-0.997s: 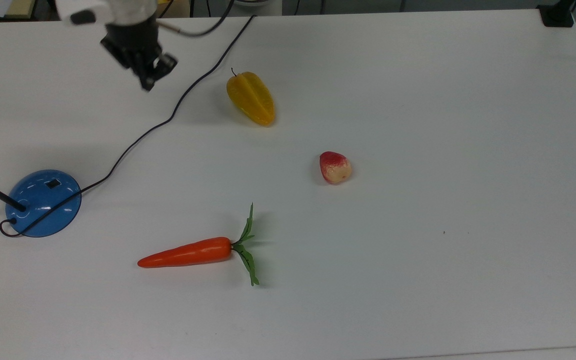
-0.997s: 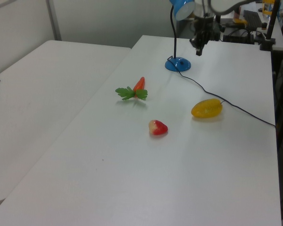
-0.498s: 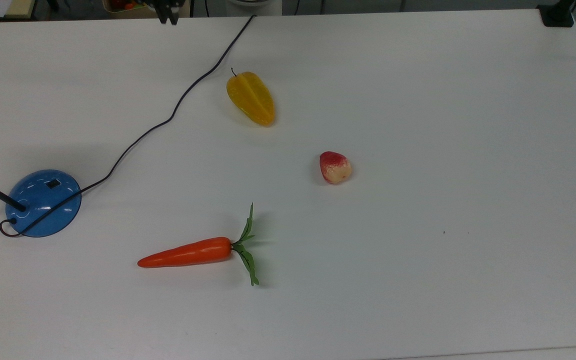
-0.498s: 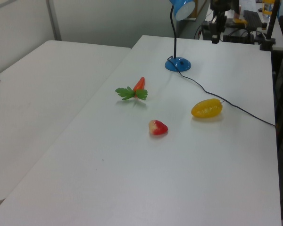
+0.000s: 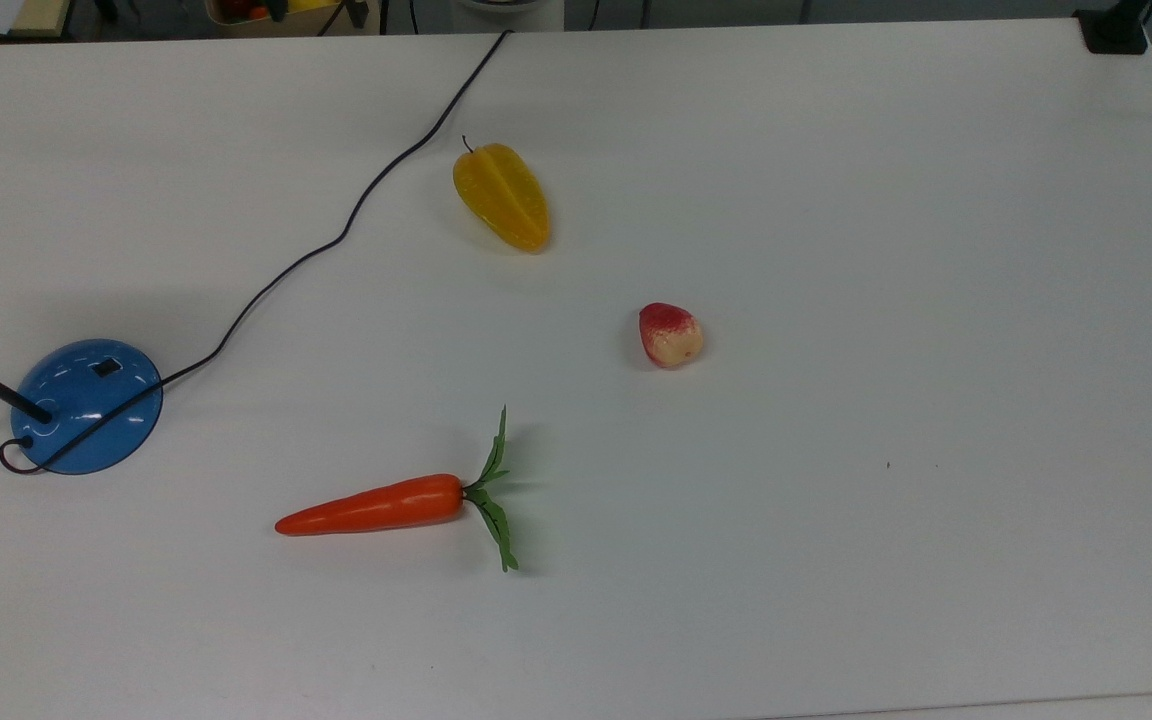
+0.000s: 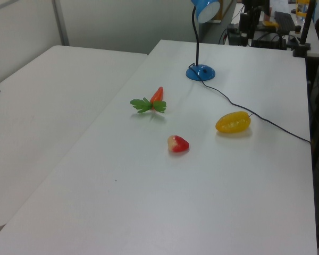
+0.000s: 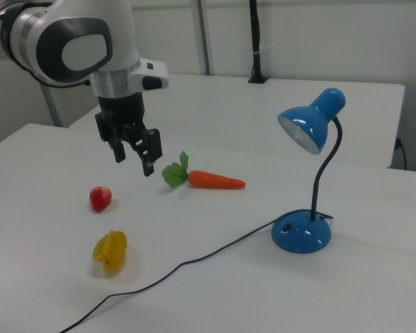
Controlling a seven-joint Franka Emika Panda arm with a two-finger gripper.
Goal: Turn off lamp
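The blue desk lamp with a glossy round dome base (image 5: pixel 86 405) stands near the top view's left edge of the white surface (image 5: pixel 836 250), its thin black gooseneck (image 7: pixel 327 166) rising to a blue shade (image 7: pixel 312 128) that leans out over the surface. A small black rocker switch (image 5: pixel 107 367) sits on the upper part of the dome, facing the surface's far edge in the top view. The bulb does not look lit in the right view, though I cannot be sure of this.

As a judgement: the base looks weighted enough to stay put under a light press, but its glossy curve is slippery, so a push should come straight down on the rocker and not on the dome around it. The gooseneck is bendable and the shade top-heavy; neither is a good place to push. The black cord (image 5: pixel 336 235) trails loosely toward the far edge and could snag.

The robot's black end effector (image 7: pixel 133 149) hangs in the air well apart from the lamp, over the right view's left half of the surface, holding nothing; its fingers (image 7: pixel 150 158) are spread apart.

Count: one lamp, one cord, one orange plastic carrot with green leaves (image 5: pixel 386 505), one yellow waxy star fruit (image 5: pixel 501 195), one small red-and-cream toy fruit (image 5: pixel 670 335).
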